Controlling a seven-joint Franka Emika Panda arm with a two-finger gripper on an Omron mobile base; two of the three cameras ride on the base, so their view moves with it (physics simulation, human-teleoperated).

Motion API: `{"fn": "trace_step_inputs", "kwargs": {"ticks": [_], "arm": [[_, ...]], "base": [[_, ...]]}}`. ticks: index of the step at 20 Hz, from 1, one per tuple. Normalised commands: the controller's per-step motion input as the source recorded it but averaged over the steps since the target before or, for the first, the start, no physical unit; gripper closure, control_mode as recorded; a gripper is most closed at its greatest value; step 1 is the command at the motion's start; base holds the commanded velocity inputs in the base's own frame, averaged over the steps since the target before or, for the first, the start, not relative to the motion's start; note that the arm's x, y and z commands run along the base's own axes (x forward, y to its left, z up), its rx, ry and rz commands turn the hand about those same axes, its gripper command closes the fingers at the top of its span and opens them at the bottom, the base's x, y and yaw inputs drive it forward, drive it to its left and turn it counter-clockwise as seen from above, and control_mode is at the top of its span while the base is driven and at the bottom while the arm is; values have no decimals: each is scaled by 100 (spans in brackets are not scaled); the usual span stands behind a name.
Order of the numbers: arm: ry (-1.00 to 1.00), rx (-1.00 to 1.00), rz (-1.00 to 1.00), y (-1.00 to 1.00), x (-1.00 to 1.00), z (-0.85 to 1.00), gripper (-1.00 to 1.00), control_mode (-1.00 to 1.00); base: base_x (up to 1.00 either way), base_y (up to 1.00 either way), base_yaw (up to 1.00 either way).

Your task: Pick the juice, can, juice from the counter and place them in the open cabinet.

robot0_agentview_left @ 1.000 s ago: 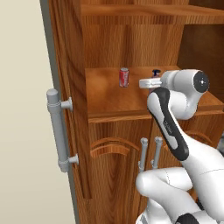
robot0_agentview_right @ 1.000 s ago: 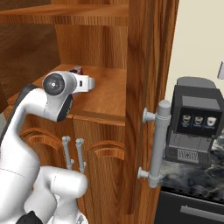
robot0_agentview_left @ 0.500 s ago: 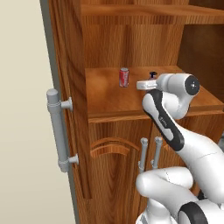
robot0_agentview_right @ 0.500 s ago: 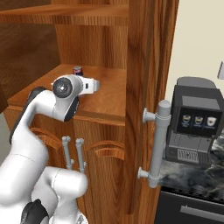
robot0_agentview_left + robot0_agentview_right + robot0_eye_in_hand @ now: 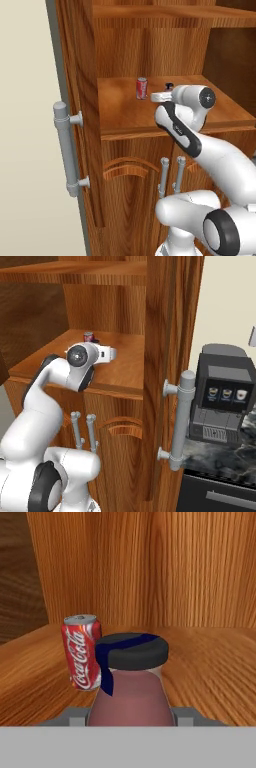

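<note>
Reddish-brown wood surrounds the scene: the open cabinet (image 5: 125,45) with its inner shelf (image 5: 120,112), its door swung out and carrying a grey bar handle (image 5: 66,147). Below the shelf sit 2 lower doors with 2 slim grey handles (image 5: 170,175) side by side. To the right of the cabinet, in the right base view, a black and grey coffee machine (image 5: 224,393) stands on the marbled desk (image 5: 220,456).

On the shelf the red can (image 5: 142,88) stands upright, near the back wall. The arm reaches over the shelf, and the hand (image 5: 131,712) is clamped on a juice bottle (image 5: 131,697), a maroon bottle with a dark cap and a blue band hanging from it. In the hand view the bottle is upright between the fingers, in front of the can and a little to its right; whether the 2 touch cannot be told. From the left base view the bottle's dark cap (image 5: 169,86) shows just right of the can, over the shelf.
</note>
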Motion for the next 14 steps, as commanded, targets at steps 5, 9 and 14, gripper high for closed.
{"fn": "trace_step_inputs", "kwargs": {"ticks": [5, 9, 14], "arm": [[0, 0, 0, 0, 36, -19, 100, -100], [-1, 0, 0, 0, 34, -26, 100, -100], [-2, 0, 0, 0, 24, -26, 100, -100]], "base": [[0, 0, 0], [0, 0, 0], [0, 0, 0]]}}
